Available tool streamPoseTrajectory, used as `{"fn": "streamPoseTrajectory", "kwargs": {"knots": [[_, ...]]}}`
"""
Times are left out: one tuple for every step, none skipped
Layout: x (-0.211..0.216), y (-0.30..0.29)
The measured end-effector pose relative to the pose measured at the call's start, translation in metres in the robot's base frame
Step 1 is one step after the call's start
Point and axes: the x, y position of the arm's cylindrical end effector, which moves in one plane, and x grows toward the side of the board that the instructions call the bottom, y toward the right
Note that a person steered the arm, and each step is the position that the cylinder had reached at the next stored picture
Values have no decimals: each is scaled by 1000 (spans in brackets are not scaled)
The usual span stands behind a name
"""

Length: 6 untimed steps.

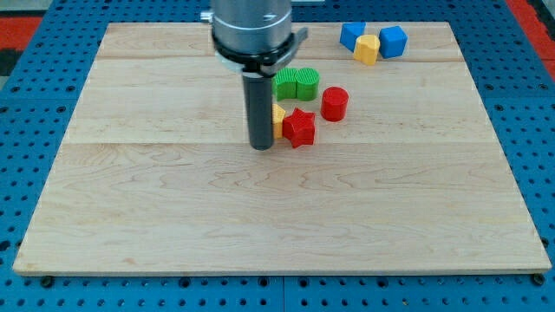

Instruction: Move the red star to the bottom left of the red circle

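Wooden board (pixel 173 225), rod hiding yellow block (pixel 278 113)

Red star (pixel 299 128) and red circle (pixel 335 103) are showing red; two green blocks (pixel 297 84) green; yellow blocks (pixel 367 49) yellow; blue blocks (pixel 393 41) blue; board (pixel 260 217) pale wood grain.

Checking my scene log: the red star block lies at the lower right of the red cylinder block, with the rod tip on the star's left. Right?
Not quite: the camera view shows the red star block at the lower left of the red cylinder block, not lower right. My tip is on the star's left, as you said.
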Motion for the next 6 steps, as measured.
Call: {"fn": "streamPoseTrajectory", "kwargs": {"knots": [[-3, 31], [-4, 47], [-4, 47], [-3, 13], [-3, -41], [-10, -101]]}}
